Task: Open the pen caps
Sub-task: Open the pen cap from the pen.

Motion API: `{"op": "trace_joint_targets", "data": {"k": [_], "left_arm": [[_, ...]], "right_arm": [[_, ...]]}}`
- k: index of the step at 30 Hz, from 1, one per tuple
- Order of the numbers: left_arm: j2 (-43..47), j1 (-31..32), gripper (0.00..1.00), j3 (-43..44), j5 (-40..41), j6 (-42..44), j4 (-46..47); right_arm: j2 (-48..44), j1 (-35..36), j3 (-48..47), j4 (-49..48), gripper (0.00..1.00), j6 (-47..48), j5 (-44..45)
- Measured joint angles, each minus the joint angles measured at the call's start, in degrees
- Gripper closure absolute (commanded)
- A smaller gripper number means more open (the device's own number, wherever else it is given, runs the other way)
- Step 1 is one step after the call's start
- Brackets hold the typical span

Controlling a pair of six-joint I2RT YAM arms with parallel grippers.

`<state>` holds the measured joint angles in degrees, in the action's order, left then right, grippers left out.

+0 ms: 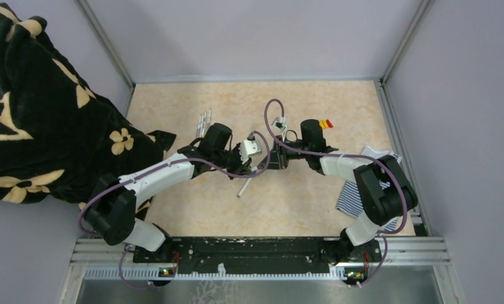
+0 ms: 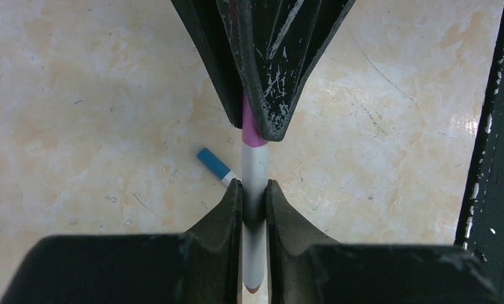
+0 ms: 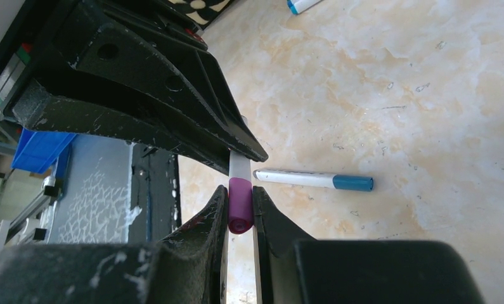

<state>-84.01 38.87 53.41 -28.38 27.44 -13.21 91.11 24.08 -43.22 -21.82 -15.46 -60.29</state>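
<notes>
At the near edge of the marbled table [image 1: 300, 209], two robot arms reach inward from their bases and meet over the middle. A blue-and-white striped cloth [image 1: 354, 196] lies under the right arm's elbow, at four o'clock from the meeting point. A black floral cloth [image 1: 40, 126] hangs over the left wall at nine o'clock.

A loose blue-capped marker [image 1: 245, 187] lies flat on the table at seven o'clock, just below the two claws and touched by neither. The left wrist view shows its blue end beside the left fingers.

Between the arms, clear of the table, one white marker pen [image 2: 254, 171] is held from both ends. The left gripper [image 2: 254, 201] is clamped on the white barrel, its fingers tight on either side. The right gripper [image 3: 239, 212] is closed around the purple cap [image 3: 239, 206] at the pen's other end. The cap sits against the barrel with no gap showing between them.

Farther back, a short row of white markers [image 1: 203, 121] lies side by side at ten o'clock, just beyond the left wrist. At two o'clock, beside the right wrist, two small loose caps [image 1: 326, 123], one yellow and one red, rest on the table.
</notes>
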Motion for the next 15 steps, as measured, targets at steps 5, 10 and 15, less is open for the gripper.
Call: {"op": "trace_joint_targets", "data": {"k": [5, 10, 15], "left_arm": [[-0.02, -0.02, 1.0, 0.02, -2.32, 0.09, 0.0], [-0.7, -0.15, 1.0, 0.72, -6.29, 0.96, -0.94], [-1.64, -0.39, 1.0, 1.84, -8.0, 1.18, -1.6]], "right_arm": [[-0.68, -0.26, 0.0, 0.85, 1.0, 1.11, -0.76], [-2.14, -0.42, 0.04, 3.17, 1.0, 3.5, -1.9], [-3.37, -0.74, 0.09, 4.79, 1.0, 5.49, -1.97]]}}
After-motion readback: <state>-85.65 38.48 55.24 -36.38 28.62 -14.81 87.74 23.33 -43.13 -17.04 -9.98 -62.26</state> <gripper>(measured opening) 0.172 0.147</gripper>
